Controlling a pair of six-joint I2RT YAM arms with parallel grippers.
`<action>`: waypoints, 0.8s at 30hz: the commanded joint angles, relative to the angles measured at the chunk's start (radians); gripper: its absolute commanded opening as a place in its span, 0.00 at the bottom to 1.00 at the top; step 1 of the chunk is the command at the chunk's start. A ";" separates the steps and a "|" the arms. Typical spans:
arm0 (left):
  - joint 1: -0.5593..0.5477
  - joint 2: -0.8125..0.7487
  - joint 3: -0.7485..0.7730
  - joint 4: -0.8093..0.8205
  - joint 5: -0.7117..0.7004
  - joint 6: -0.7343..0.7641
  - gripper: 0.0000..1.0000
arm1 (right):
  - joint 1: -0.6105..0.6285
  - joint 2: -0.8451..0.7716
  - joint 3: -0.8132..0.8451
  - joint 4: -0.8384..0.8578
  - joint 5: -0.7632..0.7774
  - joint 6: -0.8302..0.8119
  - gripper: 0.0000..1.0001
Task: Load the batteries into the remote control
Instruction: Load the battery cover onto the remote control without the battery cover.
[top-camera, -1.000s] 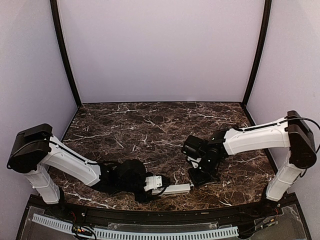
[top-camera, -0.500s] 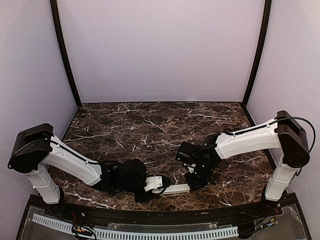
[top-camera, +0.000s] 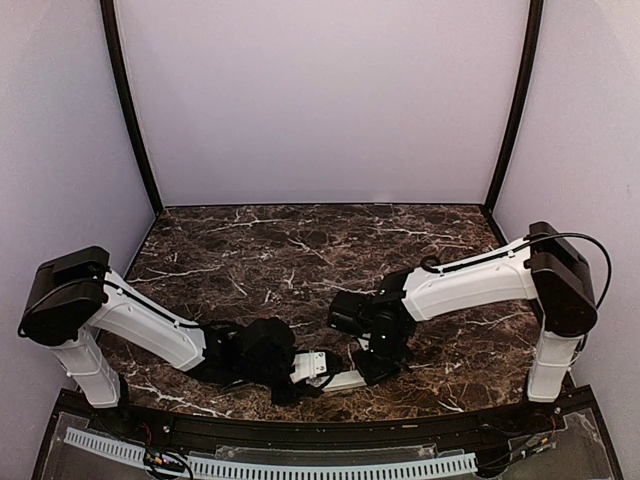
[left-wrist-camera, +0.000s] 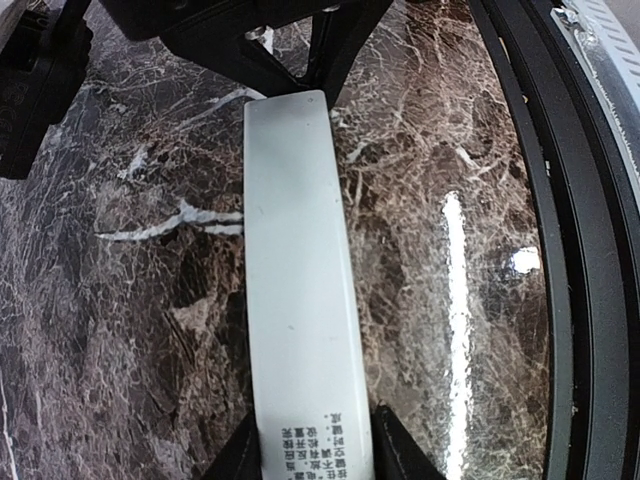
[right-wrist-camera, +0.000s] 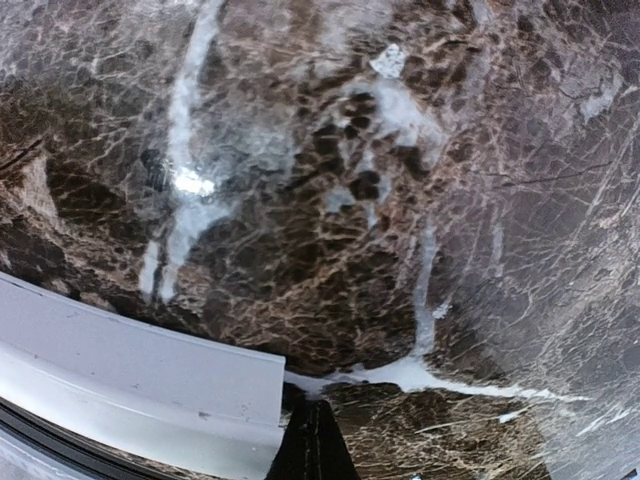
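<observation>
Lilac walls (top-camera: 320, 100) close in a dark brown marbled counter (top-camera: 300, 250) veined with white. My left tool (left-wrist-camera: 312, 455) lies low over it, its two fingers (left-wrist-camera: 395, 450) closed in against both long edges of a slim white bar that runs straight out ahead of it. I take the bar for the remote control (left-wrist-camera: 295, 270), its printed end between my fingers, though no black section shows and it might be the cover strip instead. It looks to lie flat on the stone. My right tool (right-wrist-camera: 312, 450) is at the bar's far end, fingertips pressed together with nothing between them, just beside the end corner; I cannot tell whether they touch it. As for progress, I judge the batteries are already in: no batteries show in any view, and no open compartment. Only pushing the cover shut appears to remain. Nearby there is only the black rail (left-wrist-camera: 540, 250) alongside my left tool, on the side of the arm bases, near but apart. My right tool's dark body crowding the far end is the one obstruction.
</observation>
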 joint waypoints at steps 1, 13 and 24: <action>0.003 0.033 0.000 -0.069 -0.004 0.000 0.35 | 0.010 0.026 0.010 0.045 0.008 -0.012 0.00; 0.003 -0.004 -0.038 -0.100 -0.016 -0.007 0.42 | -0.059 -0.110 -0.145 -0.019 0.085 0.007 0.00; 0.003 0.005 -0.038 -0.091 -0.013 -0.010 0.40 | 0.036 0.043 0.033 0.059 -0.010 -0.006 0.00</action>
